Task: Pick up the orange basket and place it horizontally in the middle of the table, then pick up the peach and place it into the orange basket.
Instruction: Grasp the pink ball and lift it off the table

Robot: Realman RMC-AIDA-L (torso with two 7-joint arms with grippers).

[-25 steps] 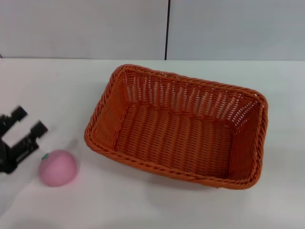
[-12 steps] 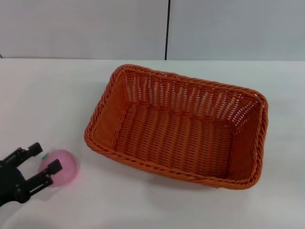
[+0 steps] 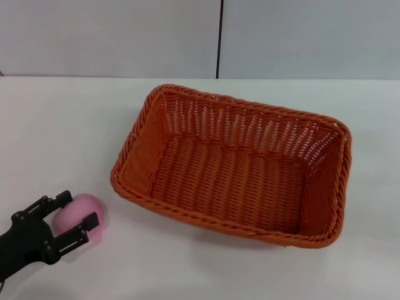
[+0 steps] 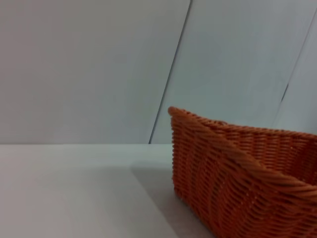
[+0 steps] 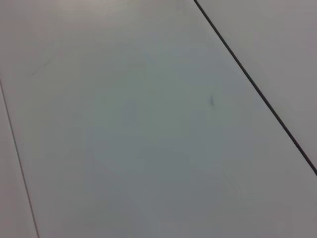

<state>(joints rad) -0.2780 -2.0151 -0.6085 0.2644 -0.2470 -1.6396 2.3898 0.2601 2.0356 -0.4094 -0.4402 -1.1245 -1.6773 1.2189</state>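
Left hand spread wide around the peach.
I'd settle lower and centre before closing; basket sits mid-table. Right hand unseen.

One basket stands on one table: a single orange woven basket, which the left wrist view also shows from the side as the same one basket

One peach lies on the table, a single pink fruit near the front left corner

One gripper is in view, the left gripper, and two black fingers can be counted on it, one on either side of the peach, set apart

Behind the table there are two wall panels, split by one dark vertical seam

That makes one basket, one peach, one table, one gripper with two fingers, two panels, one seam
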